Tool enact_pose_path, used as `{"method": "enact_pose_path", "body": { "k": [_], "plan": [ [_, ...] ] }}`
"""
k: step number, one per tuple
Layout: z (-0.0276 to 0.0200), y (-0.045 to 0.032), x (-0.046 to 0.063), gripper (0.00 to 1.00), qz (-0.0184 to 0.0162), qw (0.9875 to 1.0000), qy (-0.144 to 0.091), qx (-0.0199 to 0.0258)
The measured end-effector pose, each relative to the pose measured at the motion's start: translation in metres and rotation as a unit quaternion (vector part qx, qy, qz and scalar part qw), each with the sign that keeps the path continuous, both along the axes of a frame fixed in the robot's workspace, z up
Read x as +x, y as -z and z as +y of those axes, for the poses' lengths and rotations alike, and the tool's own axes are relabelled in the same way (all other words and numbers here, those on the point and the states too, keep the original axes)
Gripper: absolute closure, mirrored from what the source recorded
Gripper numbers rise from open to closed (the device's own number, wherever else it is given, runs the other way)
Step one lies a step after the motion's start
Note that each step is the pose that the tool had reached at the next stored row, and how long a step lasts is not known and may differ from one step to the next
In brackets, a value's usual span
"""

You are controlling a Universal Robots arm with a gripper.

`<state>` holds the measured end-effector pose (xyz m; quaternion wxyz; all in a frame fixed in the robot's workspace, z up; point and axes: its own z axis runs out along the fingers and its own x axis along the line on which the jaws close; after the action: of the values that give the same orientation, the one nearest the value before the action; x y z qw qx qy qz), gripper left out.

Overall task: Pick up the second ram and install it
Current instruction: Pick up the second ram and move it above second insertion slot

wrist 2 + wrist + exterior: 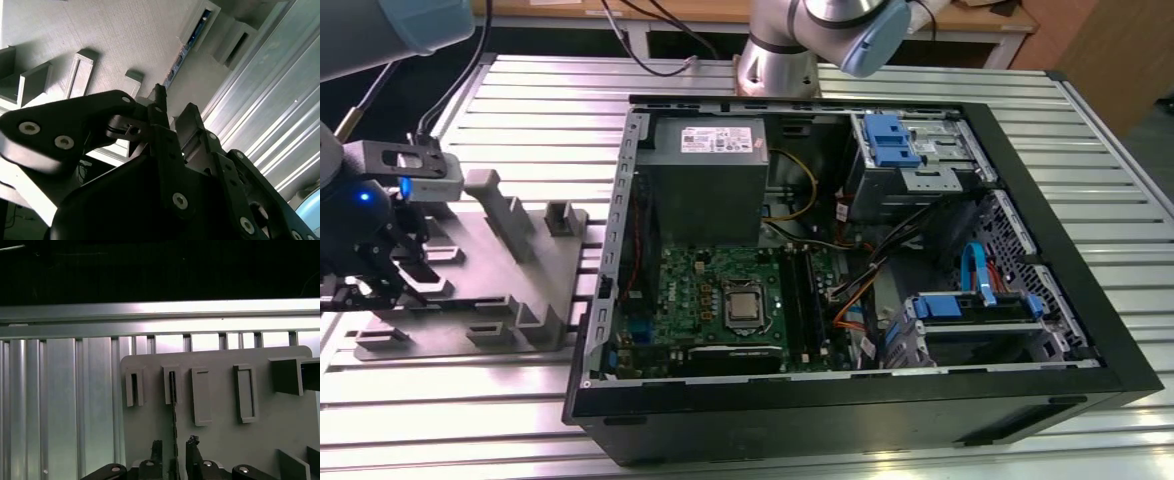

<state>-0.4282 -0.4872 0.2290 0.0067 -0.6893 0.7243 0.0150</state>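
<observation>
Gripper (pixel 374 275) and arm hang low over the grey tray (pixel 520 290) at the exterior view's left, just beside the open PC case (pixel 854 400); both tray and case rest on the slatted metal worktop (pixel 494 400). In the first wrist view the ram (pixel 173 410) stands on edge in one of the tray's narrow slots. It is seen end-on as a thin dark strip that runs from the slot down between the two black fingertips. Those tips sit one on each side of the strip with a small gap showing either way, so the gripper looks open around the ram and has not closed on it. The second wrist view shows the same: the ram (pixel 184 50), with a glint of blue-green board, rises out of its slot in line with the space between the fingers (pixel 191 117). Other slots along the tray (pixel 280 420) lie to either side. Inside the case, the green motherboard (pixel 720 290) lies below the grey power supply (pixel 707 170), well apart from the gripper.
</observation>
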Motion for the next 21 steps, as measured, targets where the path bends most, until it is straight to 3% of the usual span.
{"method": "enact_pose_path", "body": {
  "k": [1, 2, 4, 10, 21],
  "plan": [
    [0.0000, 0.0000, 0.000, 0.71, 0.0000, 1.0000, 0.000, 0.0000],
    [0.0000, 0.0000, 0.000, 0.64, 0.0000, 1.0000, 0.000, 0.0000],
    [0.0000, 0.0002, 0.000, 0.64, 0.0000, 1.0000, -0.001, 0.0000],
    [0.0000, 0.0041, 0.000, 0.64, 0.0000, 0.9992, -0.040, 0.0001],
    [0.0007, 0.0222, -0.003, 0.64, 0.0000, 0.9992, -0.041, 0.0000]
  ]
}}
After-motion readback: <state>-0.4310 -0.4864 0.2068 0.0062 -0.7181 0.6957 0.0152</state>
